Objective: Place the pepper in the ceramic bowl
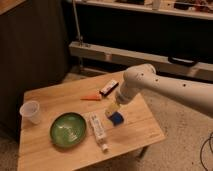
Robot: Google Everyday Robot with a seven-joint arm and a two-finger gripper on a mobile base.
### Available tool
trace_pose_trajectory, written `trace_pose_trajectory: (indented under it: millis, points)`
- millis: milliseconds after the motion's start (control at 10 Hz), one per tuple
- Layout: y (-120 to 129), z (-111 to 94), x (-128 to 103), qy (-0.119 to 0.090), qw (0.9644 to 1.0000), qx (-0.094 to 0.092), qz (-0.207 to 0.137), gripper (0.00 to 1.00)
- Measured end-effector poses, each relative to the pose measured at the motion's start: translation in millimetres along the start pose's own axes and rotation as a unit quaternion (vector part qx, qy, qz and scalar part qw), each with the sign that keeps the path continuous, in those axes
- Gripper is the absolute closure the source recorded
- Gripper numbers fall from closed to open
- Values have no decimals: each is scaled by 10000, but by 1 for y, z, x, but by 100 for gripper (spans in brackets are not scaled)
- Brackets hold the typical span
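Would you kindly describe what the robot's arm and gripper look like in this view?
The arm is a thick, smooth white tube with a rounded elbow joint and small dark dots along its shell. The gripper at its tip, just above the blue block on the table, looks pale cream. No cables show on it.

A lab or workshop is suggested by a metal shelving rail [150,56], speckled floor [186,131] and a low wooden counter [142,131], over which the gripper [113,108] is held.
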Motion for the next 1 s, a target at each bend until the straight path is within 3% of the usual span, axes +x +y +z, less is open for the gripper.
trace_pose_trajectory:
  millis: [200, 400, 900, 1000]
  points:
    - [-11, 8, -43, -231, 9989, 76, -404, 20]
    - [-8, 16, -77, -354, 9951, 112, -916, 20]
    - [-10, 15, -76, -361, 9947, 148, -949, 20]
    - [-11, 19, -77, -425, 9931, 218, -1070, 20]
